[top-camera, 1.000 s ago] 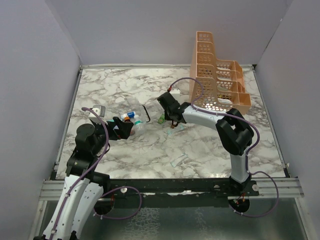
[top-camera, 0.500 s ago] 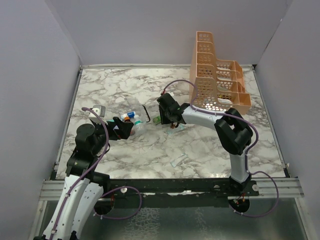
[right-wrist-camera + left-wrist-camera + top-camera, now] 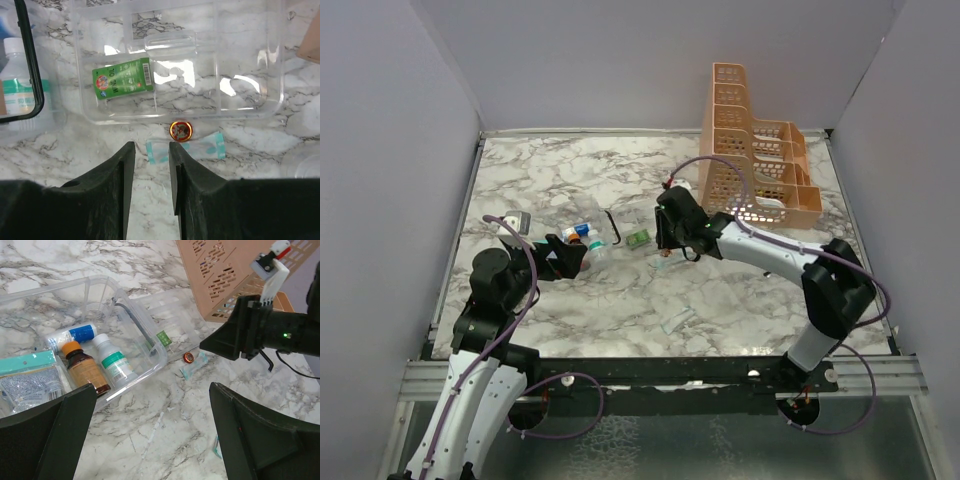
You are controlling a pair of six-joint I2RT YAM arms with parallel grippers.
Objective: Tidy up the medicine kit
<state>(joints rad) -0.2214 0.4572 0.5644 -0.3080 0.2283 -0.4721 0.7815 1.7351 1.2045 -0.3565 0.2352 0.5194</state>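
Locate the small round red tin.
Right wrist view, centre: the tin lies on the marble table just outside the clear tray, beside the teal packet.

Right pincer [image 3: 664, 244] is just beside a small green packet [image 3: 639, 238].

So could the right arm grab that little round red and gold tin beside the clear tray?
Probably yes. The right claw hangs just short of the small round red and gold tin, jaws parted and empty, with nothing in the way. Only the teal and white sachet lies close beside it.
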